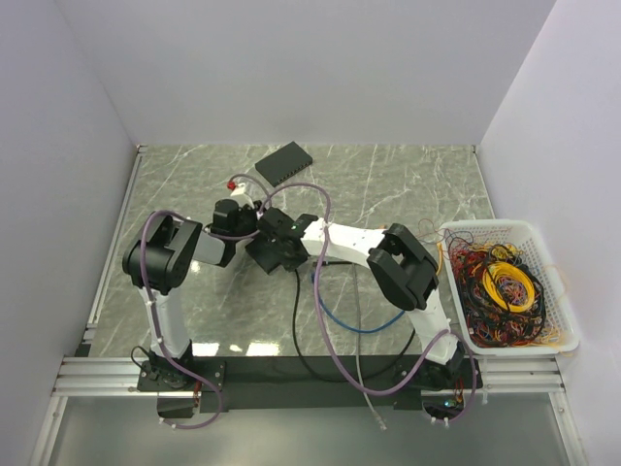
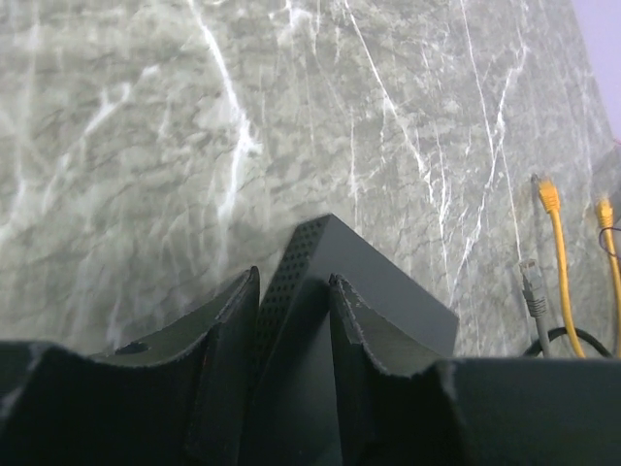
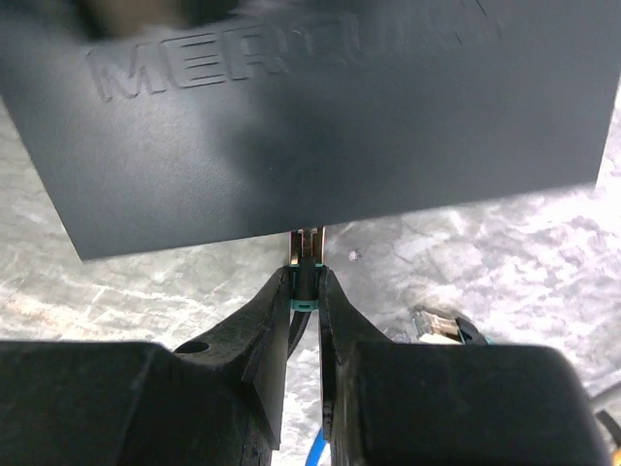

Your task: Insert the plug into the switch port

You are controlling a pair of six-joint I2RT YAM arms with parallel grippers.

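The switch (image 3: 320,126), a dark-grey box with raised lettering, hangs above the table between both arms (image 1: 266,249). My left gripper (image 2: 293,282) is closing on it across its thickness, with its perforated side (image 2: 281,282) showing between the fingers. My right gripper (image 3: 306,275) is shut on a clear connector with a teal collar (image 3: 309,260) on a black cable. That connector's tip meets the switch's lower edge, and the switch port there is hidden. The plug (image 2: 548,194), on a thin orange-yellow cable, lies on the table apart from both grippers.
A second orange-yellow cable tip (image 2: 604,209) and a grey one (image 2: 529,277) lie beside the plug. Another loose connector (image 3: 437,325) rests under the right gripper. A flat black slab (image 1: 283,162) sits at the back. A white basket (image 1: 485,229) of tangled cables stands at the right.
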